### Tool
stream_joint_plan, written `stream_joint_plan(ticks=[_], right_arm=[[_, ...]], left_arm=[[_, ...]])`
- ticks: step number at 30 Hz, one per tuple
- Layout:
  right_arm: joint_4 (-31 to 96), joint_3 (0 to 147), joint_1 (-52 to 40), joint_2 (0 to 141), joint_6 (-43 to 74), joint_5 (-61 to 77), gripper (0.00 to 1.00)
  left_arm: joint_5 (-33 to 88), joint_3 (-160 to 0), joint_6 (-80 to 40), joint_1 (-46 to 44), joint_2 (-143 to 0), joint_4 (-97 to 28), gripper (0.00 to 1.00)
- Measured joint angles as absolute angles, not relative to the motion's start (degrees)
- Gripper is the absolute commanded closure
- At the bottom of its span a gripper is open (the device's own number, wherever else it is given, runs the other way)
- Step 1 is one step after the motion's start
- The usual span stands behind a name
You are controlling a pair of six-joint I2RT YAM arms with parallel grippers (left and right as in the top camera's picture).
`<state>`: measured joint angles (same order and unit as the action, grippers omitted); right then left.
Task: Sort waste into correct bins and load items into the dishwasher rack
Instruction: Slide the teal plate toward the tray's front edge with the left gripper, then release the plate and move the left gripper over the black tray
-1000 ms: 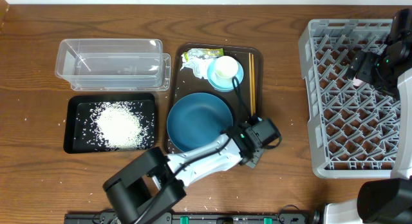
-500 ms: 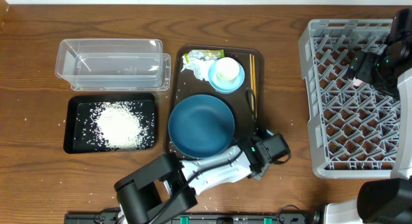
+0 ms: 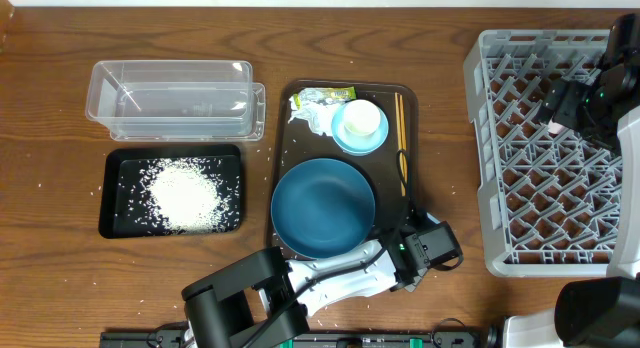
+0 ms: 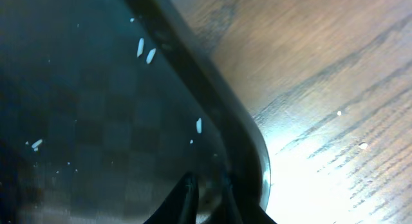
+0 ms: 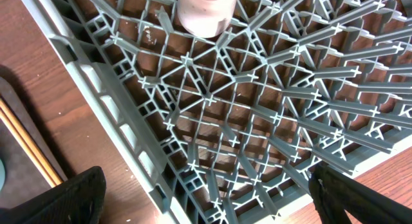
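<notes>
Left pincer (image 4: 209, 199) at the brown tray's (image 3: 288, 148) near corner, jaws narrow, grip undeterminable; right pincer (image 5: 212, 198) gapes empty over the rack (image 3: 480, 178); a snagged rim could jolt the blue dish (image 3: 323, 206) and chopsticks (image 3: 401, 128) off.

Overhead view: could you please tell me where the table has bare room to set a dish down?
Bare tabletop lies between the brown tray and the dishwasher rack, and left of the clear tub and black tray. The brown tray is crowded.
</notes>
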<state>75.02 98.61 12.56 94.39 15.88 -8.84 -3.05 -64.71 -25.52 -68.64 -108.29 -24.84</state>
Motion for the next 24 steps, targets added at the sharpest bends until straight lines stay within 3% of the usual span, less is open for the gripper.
stream_joint_plan(ticks=[6,12,18,20,24], right_arm=[[75.0,98.6,12.6,94.4,15.9,-8.8,0.01],[75.0,98.6,12.6,94.4,15.9,-8.8,0.01],[75.0,98.6,12.6,94.4,15.9,-8.8,0.01],[75.0,98.6,12.6,94.4,15.9,-8.8,0.01],[75.0,98.6,12.6,94.4,15.9,-8.8,0.01]], left_arm=[[-2.3,-67.6,-25.5,-68.5,-105.5,-26.1,0.70],[-1.7,-68.9,-25.5,-63.8,-92.3,-28.6,0.62],[-1.9,-69.6,-25.5,-49.8,-78.3,-39.5,0.57],[-2.5,-69.7,-25.3,-43.4,-74.6,-43.9,0.45],[-3.3,-69.8,-25.5,-30.4,-69.1,-51.7,0.31]])
